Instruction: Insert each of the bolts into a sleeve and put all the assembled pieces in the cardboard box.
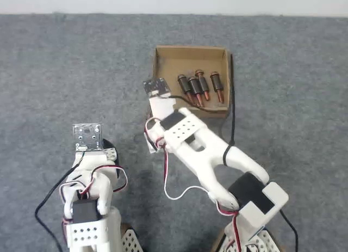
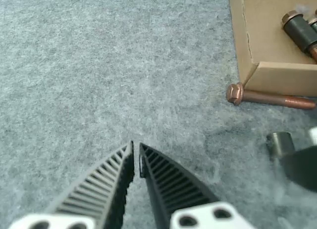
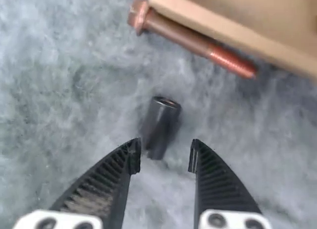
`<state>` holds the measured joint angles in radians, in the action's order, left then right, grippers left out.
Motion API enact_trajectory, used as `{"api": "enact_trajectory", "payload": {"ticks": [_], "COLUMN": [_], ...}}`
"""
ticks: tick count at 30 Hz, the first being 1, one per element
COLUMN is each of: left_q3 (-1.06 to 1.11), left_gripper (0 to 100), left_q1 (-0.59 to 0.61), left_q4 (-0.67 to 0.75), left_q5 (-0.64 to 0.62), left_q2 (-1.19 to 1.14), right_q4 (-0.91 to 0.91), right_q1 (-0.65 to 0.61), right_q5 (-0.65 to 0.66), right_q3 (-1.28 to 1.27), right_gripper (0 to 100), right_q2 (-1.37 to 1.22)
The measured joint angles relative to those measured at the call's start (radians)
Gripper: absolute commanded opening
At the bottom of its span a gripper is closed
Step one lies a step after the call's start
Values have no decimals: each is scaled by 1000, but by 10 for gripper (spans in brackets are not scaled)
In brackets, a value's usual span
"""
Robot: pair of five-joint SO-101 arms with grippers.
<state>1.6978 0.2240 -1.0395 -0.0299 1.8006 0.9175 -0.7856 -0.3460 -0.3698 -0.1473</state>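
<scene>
Grey carpet (image 1: pixel 54 72) under both arms, and four assembled pieces (image 1: pixel 199 87) already lie in the box (image 1: pixel 163 51). Your right gripper (image 3: pixel 164 147) is part open over the last sleeve (image 3: pixel 159 124), which lies on the carpet near the loose bolt (image 3: pixel 190 41) beside the box wall. That sleeve sits closer to one finger, so centre it before you squeeze, and take it mid-length so it won't roll. Your left gripper (image 2: pixel 136 146) hangs well apart, fingers pressed together, empty.
</scene>
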Motion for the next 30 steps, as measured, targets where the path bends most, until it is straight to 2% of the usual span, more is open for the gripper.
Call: {"api": "enact_trajectory", "payload": {"ticks": [8,17,22,24,30], "left_q3": [0,0,0,0,0], "left_gripper": [12,12,12,12,12], "left_q1": [0,0,0,0,0], "left_q4": [0,0,0,0,0], "left_q5": [0,0,0,0,0], "left_q2": [0,0,0,0,0], "right_q4": [-98,12,15,15,72], "right_q1": [-6,-5,0,3,8], "right_q5": [0,0,0,0,0], "right_q3": [-23,118,123,123,124], "right_gripper": [137,134,0,22,7], "right_q2": [-71,-172,-173,-173,-167]}}
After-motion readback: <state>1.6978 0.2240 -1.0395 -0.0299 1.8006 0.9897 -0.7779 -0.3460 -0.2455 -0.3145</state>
